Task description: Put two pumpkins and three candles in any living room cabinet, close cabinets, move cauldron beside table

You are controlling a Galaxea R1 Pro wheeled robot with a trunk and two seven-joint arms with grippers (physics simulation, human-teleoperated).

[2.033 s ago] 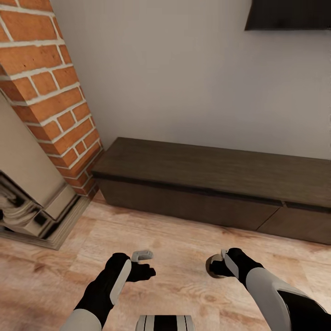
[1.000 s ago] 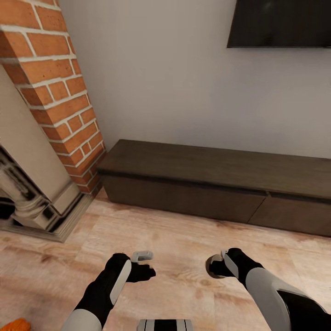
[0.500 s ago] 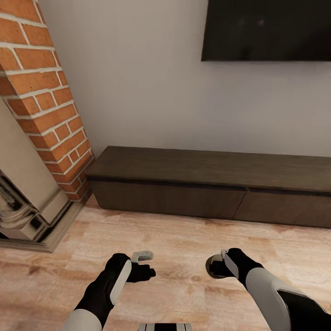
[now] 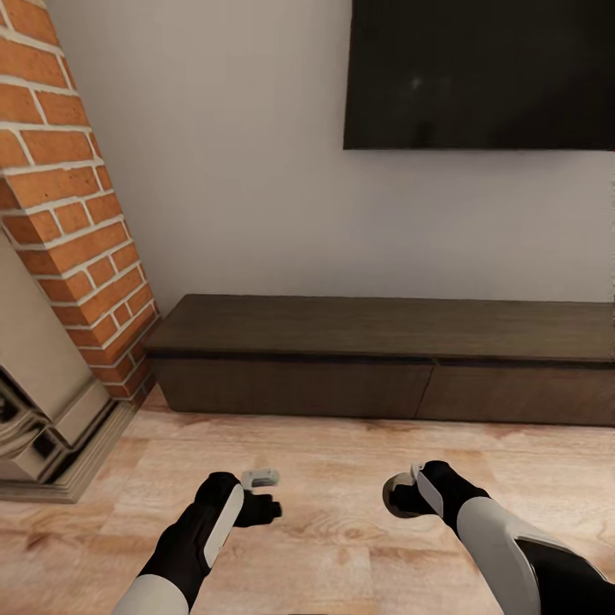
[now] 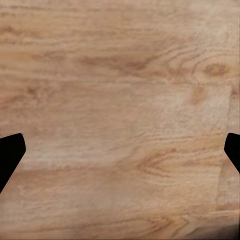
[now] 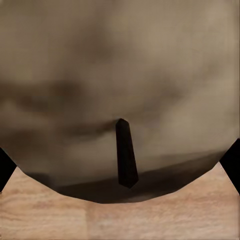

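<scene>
Wood floor (image 4: 342, 461), candle (image 6: 120, 90) in right gripper (image 4: 395, 497)

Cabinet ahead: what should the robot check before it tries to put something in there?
1. Candle in the right gripper: ok, the fingers sit on either side of its tan body, wick showing.
2. Left gripper free to pull a drawer: ok, open and holding nothing, over the floor.
3. Cabinet facing the robot: ok, it runs along the wall straight ahead.
4. A drawer open to take the candle: not ok, both drawer fronts are shut.
5. Cabinet within reach: probably not ok, a strip of floor lies between the grippers and it.
</scene>
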